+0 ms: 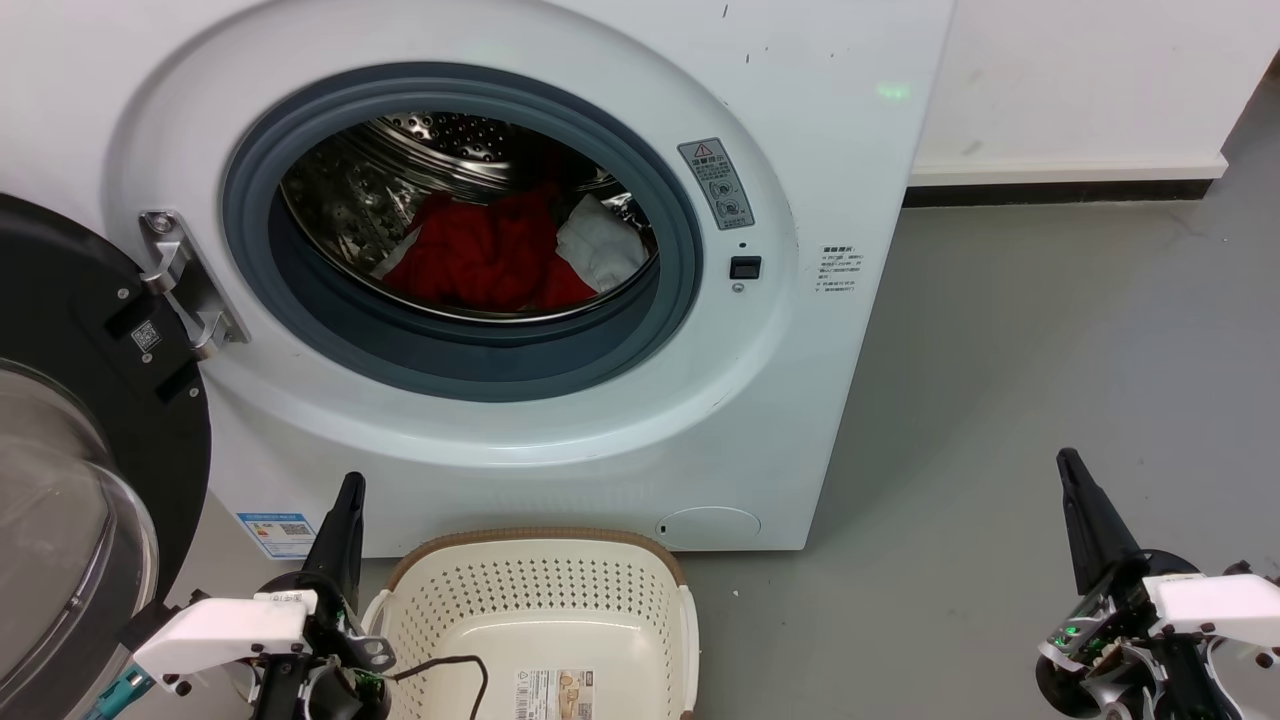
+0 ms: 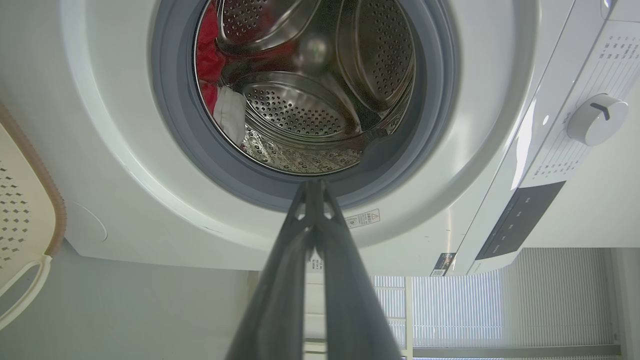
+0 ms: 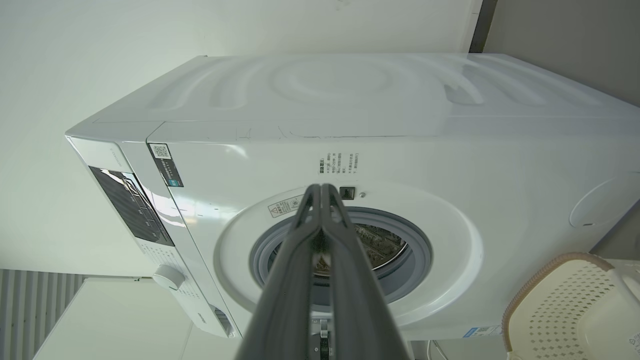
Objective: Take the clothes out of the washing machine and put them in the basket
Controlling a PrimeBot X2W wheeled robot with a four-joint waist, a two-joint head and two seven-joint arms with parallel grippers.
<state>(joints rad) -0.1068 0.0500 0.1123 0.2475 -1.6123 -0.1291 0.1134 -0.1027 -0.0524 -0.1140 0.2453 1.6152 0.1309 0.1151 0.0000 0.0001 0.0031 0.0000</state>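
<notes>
Reaching into the drum (image 1: 440,135) looks like the step in hand. The red clothes (image 1: 480,255) lie heaped on its lower wall with the white cloth (image 1: 600,245) touching their right side, all of it well inside the washing machine (image 1: 820,150). The door (image 1: 60,400) is swung wide to the left. The basket (image 1: 530,538) sits on the floor just in front of the machine, and no garment shows in the part of it in view.

The left gripper (image 1: 352,487) points up beside the basket's left rim with its fingers pressed together and nothing between them. The right gripper (image 1: 1070,468) stands well apart to the right, likewise closed on nothing.

To do this well, whichever arm goes in should probably spread its fingers before crossing the grey rubber ring (image 1: 470,360) and enter through the middle of the opening, clear of the ring's lip. It should then pinch a raised fold near the top of the red heap. The soft fabric will likely drag and trail, so lift it high over the ring before swinging down to the basket.
</notes>
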